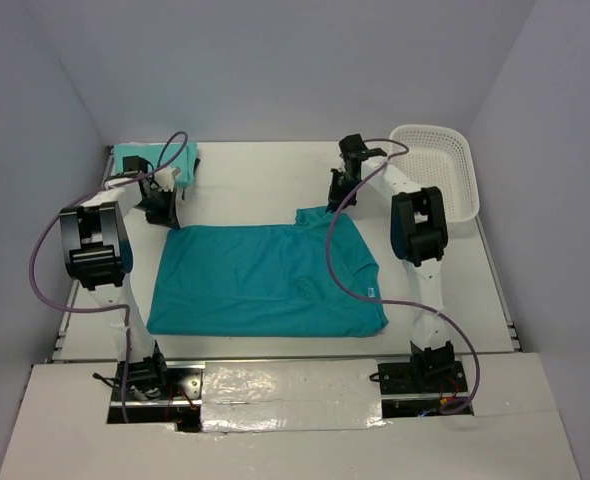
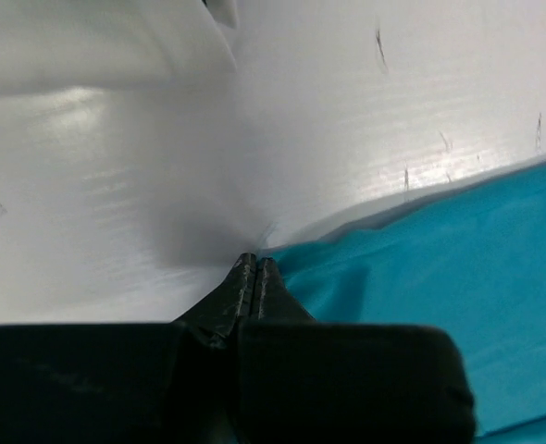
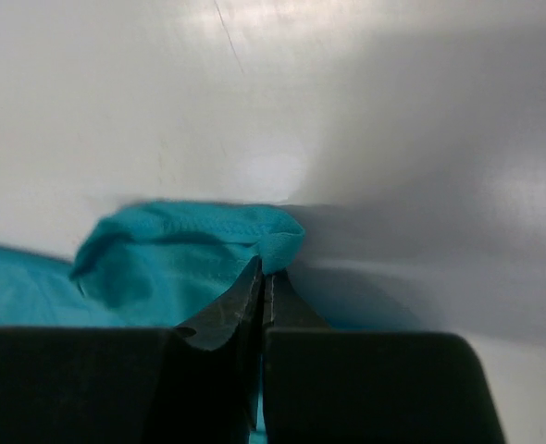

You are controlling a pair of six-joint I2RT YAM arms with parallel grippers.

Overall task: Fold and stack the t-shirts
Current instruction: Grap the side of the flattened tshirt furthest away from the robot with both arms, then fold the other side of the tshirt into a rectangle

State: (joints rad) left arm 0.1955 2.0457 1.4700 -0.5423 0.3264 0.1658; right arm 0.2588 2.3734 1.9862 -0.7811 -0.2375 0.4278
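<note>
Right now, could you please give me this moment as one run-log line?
left gripper: shut on teal t-shirt, far-left corner | right gripper: shut on its far edge | shirt: spread on table

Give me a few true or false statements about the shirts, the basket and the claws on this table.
1. The teal t-shirt lies spread out on the table. True.
2. The white laundry basket sits at the far left corner. False: it sits at the far right.
3. Both claws hang open above the shirt. False: the left claw and the right claw are each shut on the teal t-shirt's far edge.
4. A pale mint shirt lies at the far left corner. True.
</note>
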